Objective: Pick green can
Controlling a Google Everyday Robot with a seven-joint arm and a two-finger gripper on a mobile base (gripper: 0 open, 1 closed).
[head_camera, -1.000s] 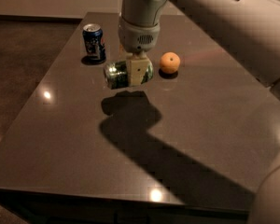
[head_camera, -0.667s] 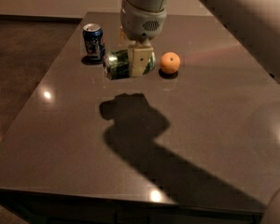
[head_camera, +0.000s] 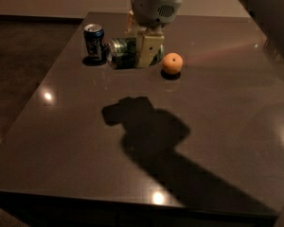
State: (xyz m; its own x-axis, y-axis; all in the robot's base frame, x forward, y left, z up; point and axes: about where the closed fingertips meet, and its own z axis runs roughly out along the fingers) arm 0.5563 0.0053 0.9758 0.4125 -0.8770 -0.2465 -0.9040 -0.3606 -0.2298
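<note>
The green can [head_camera: 123,53], with a mottled green and silvery label, lies sideways in my gripper [head_camera: 144,51], held above the dark table [head_camera: 217,108]. The gripper hangs from the arm at the top centre, and its pale fingers [head_camera: 149,50] are shut on the can's right part. The can's silver end points left. The gripper and can cast a large shadow on the table in front.
A dark blue can [head_camera: 93,40] stands upright at the back left of the table, close to the held can. An orange [head_camera: 172,63] sits just right of the gripper. The table's left edge borders dark floor.
The gripper has risen with the green can held sideways in it. Its shadow has moved further from the can and toward the front. The blue can and orange have not moved.
</note>
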